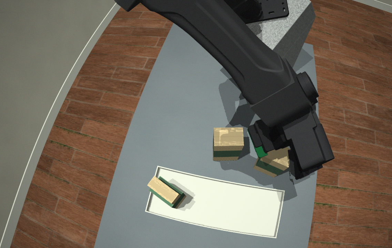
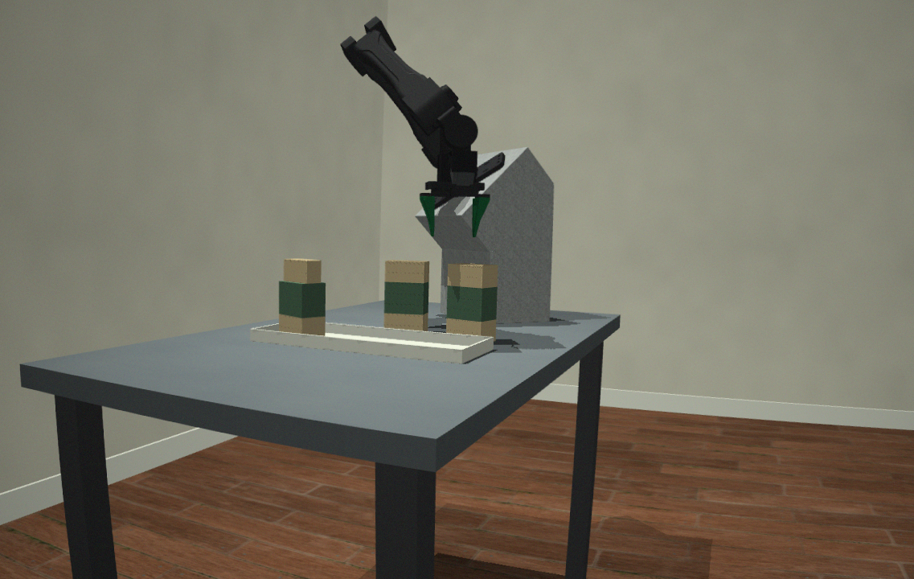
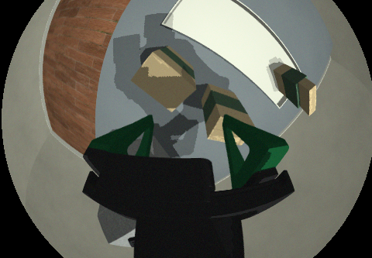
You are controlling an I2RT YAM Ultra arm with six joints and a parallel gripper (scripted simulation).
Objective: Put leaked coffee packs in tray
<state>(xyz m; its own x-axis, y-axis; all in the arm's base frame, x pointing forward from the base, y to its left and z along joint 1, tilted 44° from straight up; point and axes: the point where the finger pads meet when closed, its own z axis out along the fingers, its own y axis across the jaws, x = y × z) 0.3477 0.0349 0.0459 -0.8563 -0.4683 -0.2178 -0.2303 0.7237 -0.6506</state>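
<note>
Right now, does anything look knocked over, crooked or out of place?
Nothing stands out. All three packs stand upright: one in the tray at its end, two on the table behind it. The pack under the arm sits turned at an angle to its neighbour. The claw hangs open above it, holding nothing.
</note>
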